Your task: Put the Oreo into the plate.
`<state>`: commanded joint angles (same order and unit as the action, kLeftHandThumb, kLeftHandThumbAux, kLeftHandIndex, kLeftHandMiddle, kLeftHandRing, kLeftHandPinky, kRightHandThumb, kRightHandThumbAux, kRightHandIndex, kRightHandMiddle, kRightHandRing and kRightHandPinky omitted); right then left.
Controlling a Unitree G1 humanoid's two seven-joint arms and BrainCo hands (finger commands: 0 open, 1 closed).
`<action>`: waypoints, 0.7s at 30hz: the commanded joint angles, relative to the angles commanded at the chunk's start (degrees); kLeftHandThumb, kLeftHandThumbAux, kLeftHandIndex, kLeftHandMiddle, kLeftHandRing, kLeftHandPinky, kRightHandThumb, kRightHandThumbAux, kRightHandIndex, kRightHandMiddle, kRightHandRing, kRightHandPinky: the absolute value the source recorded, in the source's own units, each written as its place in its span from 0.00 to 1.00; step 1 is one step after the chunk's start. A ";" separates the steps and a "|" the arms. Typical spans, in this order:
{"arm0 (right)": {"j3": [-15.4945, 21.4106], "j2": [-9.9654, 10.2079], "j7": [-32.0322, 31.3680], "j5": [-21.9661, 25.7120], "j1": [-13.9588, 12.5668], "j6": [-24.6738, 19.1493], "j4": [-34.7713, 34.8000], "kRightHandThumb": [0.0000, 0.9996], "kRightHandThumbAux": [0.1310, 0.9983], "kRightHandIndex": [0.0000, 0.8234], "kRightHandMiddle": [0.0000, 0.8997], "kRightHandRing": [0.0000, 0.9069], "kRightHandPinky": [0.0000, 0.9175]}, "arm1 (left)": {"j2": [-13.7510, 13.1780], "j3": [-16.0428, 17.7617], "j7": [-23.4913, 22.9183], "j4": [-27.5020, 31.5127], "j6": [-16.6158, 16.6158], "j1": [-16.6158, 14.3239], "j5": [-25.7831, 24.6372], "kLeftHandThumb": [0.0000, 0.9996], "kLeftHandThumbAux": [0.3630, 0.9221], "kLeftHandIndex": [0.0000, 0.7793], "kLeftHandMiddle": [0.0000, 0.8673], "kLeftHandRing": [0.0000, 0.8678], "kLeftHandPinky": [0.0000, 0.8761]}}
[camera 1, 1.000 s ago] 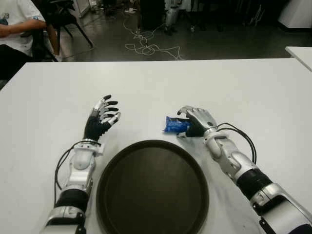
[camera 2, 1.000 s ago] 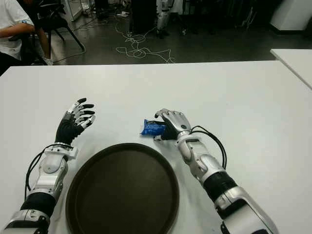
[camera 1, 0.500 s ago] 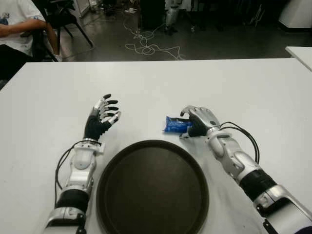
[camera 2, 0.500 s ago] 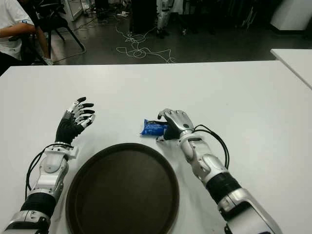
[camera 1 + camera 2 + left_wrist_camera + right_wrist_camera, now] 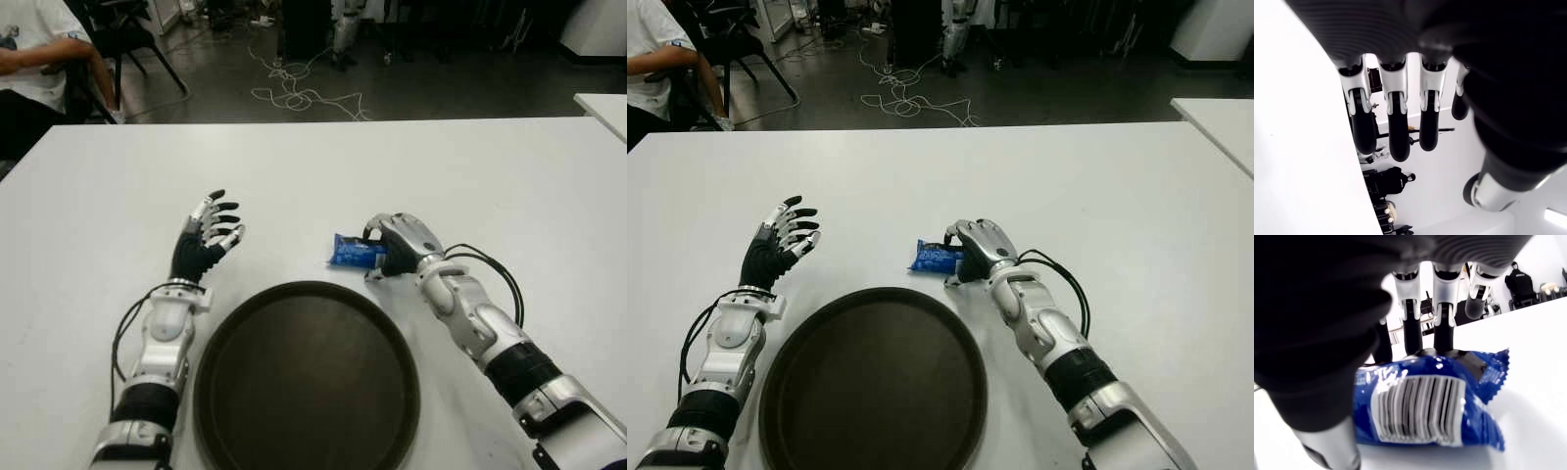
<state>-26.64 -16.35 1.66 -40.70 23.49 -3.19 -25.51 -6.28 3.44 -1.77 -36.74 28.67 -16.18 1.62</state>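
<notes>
At the far left edge a seated person [image 5: 34, 59] in a white shirt shows beyond the white bench [image 5: 509, 176]. On the bench's left side the left hand [image 5: 201, 240] is raised with its palm turned inward, its fingers [image 5: 1396, 127] spread and straight, holding nothing. Just near and to the right of it lies the dark round plate [image 5: 306, 377], bare inside, with its near rim running out of view.

Just beyond the plate's far right rim, the blue Oreo packet [image 5: 355, 252] lies on the bench, apart from the plate. The right hand [image 5: 400, 245] is at the packet's right end, curled over it. In the right wrist view its fingers [image 5: 1444, 328] come down onto the packet's far edge while the thumb sits by the near side, so the hand closes around the wrapper with the barcode facing the palm. The packet's underside meets the bench. Loose cables [image 5: 294, 83] lie on the dark floor past the bench's far edge.
</notes>
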 joint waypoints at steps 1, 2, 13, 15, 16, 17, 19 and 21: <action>0.10 -0.01 -0.19 -0.02 -0.13 -0.13 0.33 0.01 0.87 0.68 0.82 0.80 0.68 | 0.01 0.00 -0.02 0.07 0.00 0.06 -0.05 0.42 0.69 0.18 0.31 0.34 0.37; 0.32 0.01 -0.38 0.15 -0.34 -0.21 0.73 0.02 0.87 0.67 0.82 0.80 0.68 | 0.08 0.05 -0.12 0.08 0.13 0.12 -0.23 0.42 0.69 0.18 0.31 0.34 0.37; 0.25 -0.72 -2.50 -0.50 -0.77 -0.70 2.82 0.17 0.83 0.70 0.83 0.80 0.72 | 0.31 0.14 -0.77 0.65 0.40 0.48 -1.02 0.46 0.68 0.18 0.31 0.34 0.38; 0.06 -0.94 -2.84 -0.80 -0.78 -0.82 3.18 0.20 0.81 0.71 0.83 0.80 0.73 | 0.28 0.12 -0.68 0.65 0.51 0.49 -0.88 0.45 0.68 0.19 0.32 0.35 0.38; -0.02 -1.01 -2.95 -0.90 -0.77 -0.87 3.25 0.22 0.80 0.71 0.83 0.80 0.73 | 0.26 0.11 -0.65 0.65 0.55 0.49 -0.82 0.45 0.68 0.19 0.32 0.35 0.38; -0.15 -1.11 -3.12 -1.09 -0.75 -0.97 3.35 0.22 0.80 0.71 0.83 0.80 0.73 | 0.24 0.10 -0.66 0.61 0.60 0.49 -0.79 0.45 0.68 0.19 0.32 0.35 0.38; -0.34 -1.28 -3.47 -1.44 -0.73 -1.19 3.58 0.23 0.78 0.71 0.83 0.80 0.73 | 0.23 0.09 -0.71 0.61 0.64 0.52 -0.77 0.45 0.69 0.19 0.31 0.35 0.38; -0.53 -1.46 -3.86 -1.76 -0.69 -1.43 3.82 0.25 0.76 0.71 0.83 0.80 0.72 | 0.26 0.08 -0.78 0.68 0.60 0.56 -0.82 0.45 0.69 0.19 0.31 0.35 0.37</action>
<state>-27.16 -17.81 -2.20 -42.46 22.80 -4.62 -21.68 -6.02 3.52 -2.55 -36.06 29.27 -15.62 0.80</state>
